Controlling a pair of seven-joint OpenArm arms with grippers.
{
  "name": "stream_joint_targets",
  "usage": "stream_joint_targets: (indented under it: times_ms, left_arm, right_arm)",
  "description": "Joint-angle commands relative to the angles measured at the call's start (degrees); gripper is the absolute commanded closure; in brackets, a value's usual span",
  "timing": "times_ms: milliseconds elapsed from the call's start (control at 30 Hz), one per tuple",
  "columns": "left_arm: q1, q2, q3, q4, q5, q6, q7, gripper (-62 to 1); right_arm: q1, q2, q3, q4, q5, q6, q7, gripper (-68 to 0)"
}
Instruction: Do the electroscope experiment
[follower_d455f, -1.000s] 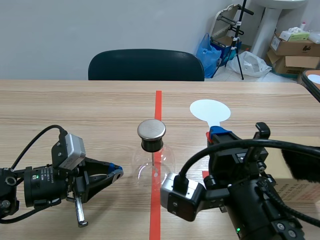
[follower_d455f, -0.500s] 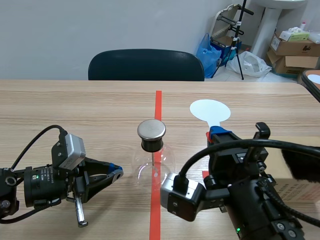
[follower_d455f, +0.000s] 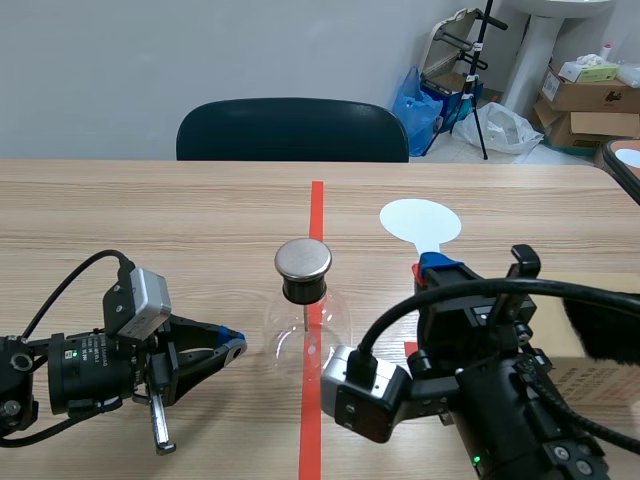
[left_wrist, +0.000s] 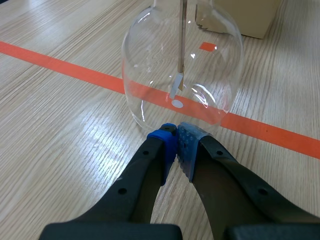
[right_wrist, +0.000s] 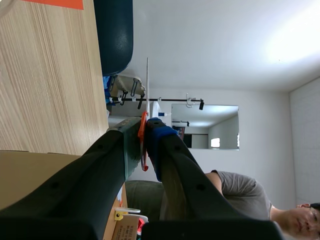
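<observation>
Flask (left_wrist: 210, 65) just ahead of closed left hand (left_wrist: 176, 137); right hand (right_wrist: 143, 131) clamped on paddle (follower_d455f: 420, 220).

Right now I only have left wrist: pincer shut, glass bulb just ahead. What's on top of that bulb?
Observer: A round metal cap on a black neck.
Operator: Right pincer?
Observer: The right pincer is shut on a white paddle.
Operator: Paddle touching the cap?
Observer: No, the paddle is apart from the cap, farther back and toward the robot's right.
</observation>
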Motion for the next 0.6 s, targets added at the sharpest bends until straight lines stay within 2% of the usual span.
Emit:
stream_joint_targets:
  times_ms: [0,567]
  left_arm:
    - [-0.3,0.1,-0.1,0.9,-0.8,-0.1,-1.2,-3.6]
    - [-0.3,0.1,-0.1,0.9,-0.8,-0.1,-1.1,-3.6]
  right_arm:
    - [0.5,0.6,0.1,0.4,0.0,-0.4,-0.2,-1.7]
    - [0.5,0.6,0.1,0.4,0.0,-0.4,-0.9,-1.7]
